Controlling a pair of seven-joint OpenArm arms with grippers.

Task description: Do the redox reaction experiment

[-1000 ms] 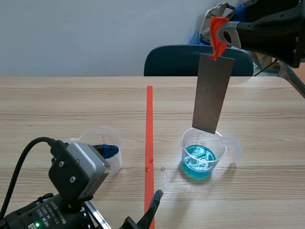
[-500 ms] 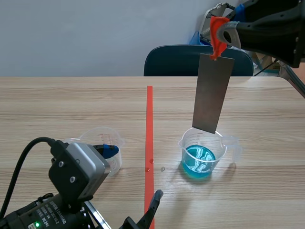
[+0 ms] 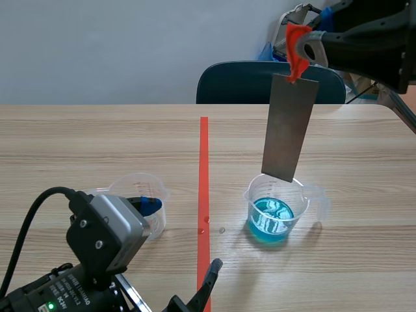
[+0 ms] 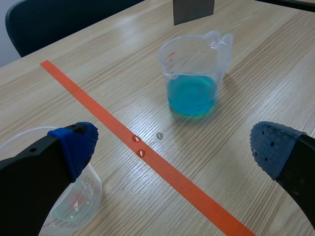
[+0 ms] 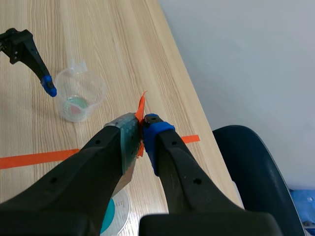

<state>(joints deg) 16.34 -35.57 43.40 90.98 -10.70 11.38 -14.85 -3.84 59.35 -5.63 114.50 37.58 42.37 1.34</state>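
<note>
Scene view: the right pincer (image 3: 297, 40) clamps the tab (image 3: 296, 57) atop the plate (image 3: 290, 127), which hangs just above the beaker (image 3: 276, 209).

Left wrist view: the left pincer (image 4: 174, 142) is open, short of the beaker.

Right wrist view: the pincer is closed on the tab. The plate is probably stiff, light and slick; hold it by the tab.

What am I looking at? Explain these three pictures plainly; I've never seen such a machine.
Two black robot arms work at a wooden table. One picture looks out from between them; the other two come from a camera on each wrist. The right hand, raised, pinches the top of a grey metal strip with an orange tab, which hangs over a clear measuring cup of blue liquid. The left hand is open, low beside a second clear cup. The orange-red line is only tape. A dark chair stands behind.
</note>
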